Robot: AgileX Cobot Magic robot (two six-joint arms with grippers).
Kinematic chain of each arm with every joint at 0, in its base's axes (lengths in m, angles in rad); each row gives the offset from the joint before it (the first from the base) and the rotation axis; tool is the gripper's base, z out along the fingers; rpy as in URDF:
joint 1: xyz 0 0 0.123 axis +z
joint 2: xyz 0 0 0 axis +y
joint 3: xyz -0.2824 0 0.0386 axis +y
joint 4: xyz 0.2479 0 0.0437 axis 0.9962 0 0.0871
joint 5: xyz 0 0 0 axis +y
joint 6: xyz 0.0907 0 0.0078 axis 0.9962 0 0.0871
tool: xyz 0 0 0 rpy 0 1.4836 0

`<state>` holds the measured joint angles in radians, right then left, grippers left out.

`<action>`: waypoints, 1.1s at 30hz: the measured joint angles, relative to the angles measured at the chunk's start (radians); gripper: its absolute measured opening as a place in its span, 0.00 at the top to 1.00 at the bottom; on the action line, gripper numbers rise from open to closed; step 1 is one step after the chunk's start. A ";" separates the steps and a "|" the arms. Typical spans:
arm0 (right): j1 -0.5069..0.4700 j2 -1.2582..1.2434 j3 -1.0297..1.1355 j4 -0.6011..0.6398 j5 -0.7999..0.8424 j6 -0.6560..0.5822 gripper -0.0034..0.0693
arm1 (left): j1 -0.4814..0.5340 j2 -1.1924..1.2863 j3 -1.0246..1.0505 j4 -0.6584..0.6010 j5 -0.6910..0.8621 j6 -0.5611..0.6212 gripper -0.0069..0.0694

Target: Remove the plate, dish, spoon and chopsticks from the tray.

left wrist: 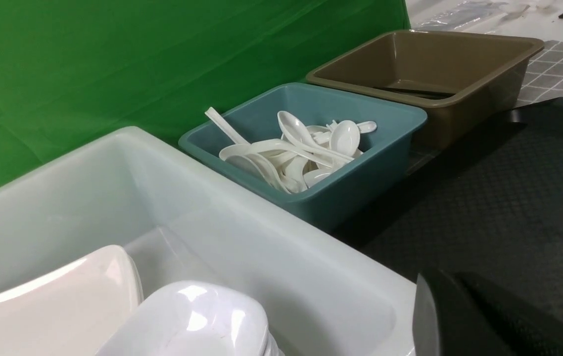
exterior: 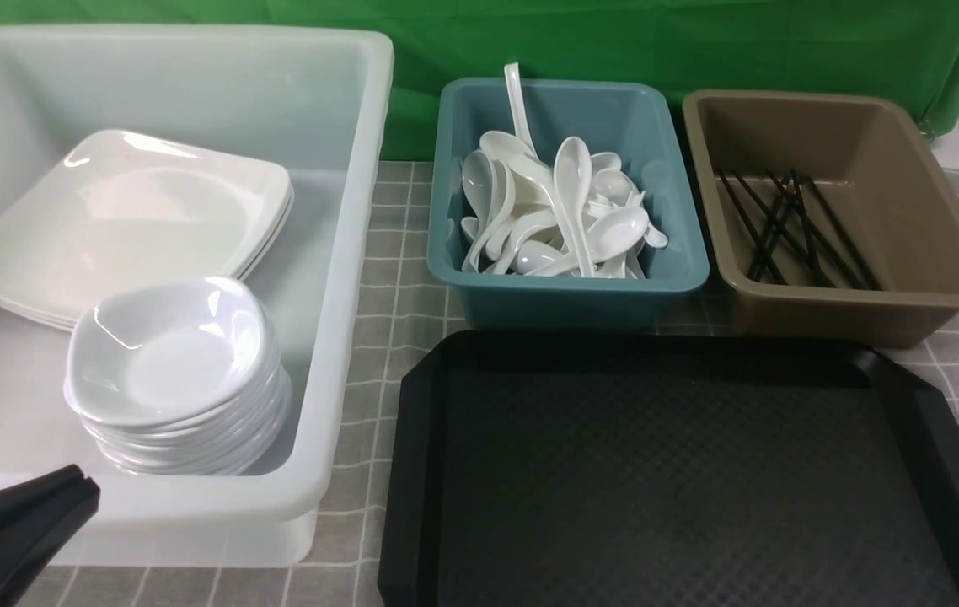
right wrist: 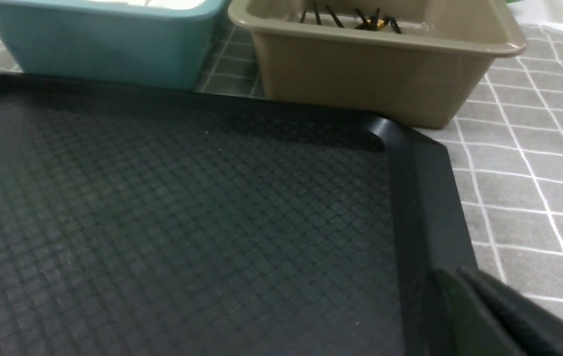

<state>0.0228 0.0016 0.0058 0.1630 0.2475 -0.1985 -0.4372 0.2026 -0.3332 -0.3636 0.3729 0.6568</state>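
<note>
The black tray (exterior: 682, 472) lies at the front right with nothing on its diamond-textured surface. Large white plates (exterior: 125, 211) are stacked in the white tub (exterior: 353, 253), and a pile of small dishes (exterior: 176, 354) stands in front of them. White spoons (exterior: 564, 211) fill the blue tub (exterior: 564, 291). Black chopsticks (exterior: 791, 228) lie in the brown tub (exterior: 859, 312). My left gripper (exterior: 83, 485) is shut and empty over the white tub's near rim. My right gripper (right wrist: 452, 274) is shut and empty over the tray's right rim (right wrist: 425, 207); the front view does not show it.
A grey checked cloth (exterior: 395, 278) covers the table under the tubs and tray. A green backdrop (exterior: 699, 42) hangs behind them. The blue and brown tubs stand close against the tray's far rim. The white tub sits just left of the tray.
</note>
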 joint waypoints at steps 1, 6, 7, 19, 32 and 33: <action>0.000 0.000 0.000 0.000 0.000 0.000 0.93 | 0.000 0.000 0.000 0.001 0.000 0.001 0.90; 0.000 0.000 0.000 0.000 0.000 0.000 0.92 | 0.000 0.000 0.000 0.003 0.000 0.002 0.90; 0.000 0.000 0.000 0.000 0.000 -0.001 0.92 | 0.000 0.000 0.000 0.003 0.000 0.002 0.90; 0.000 0.000 0.000 0.000 0.000 -0.001 0.89 | 0.000 0.000 0.000 0.041 -0.036 0.023 0.90; 0.000 0.000 0.000 0.000 -0.001 -0.001 0.86 | 0.175 -0.065 0.139 0.165 -0.426 -0.226 0.90; 0.000 0.000 0.000 0.000 -0.001 -0.001 0.85 | 0.253 -0.100 0.185 0.186 -0.426 -0.289 0.90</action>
<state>0.0228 0.0016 0.0058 0.1634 0.2466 -0.1994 -0.1839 0.1028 -0.1480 -0.1779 -0.0534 0.3678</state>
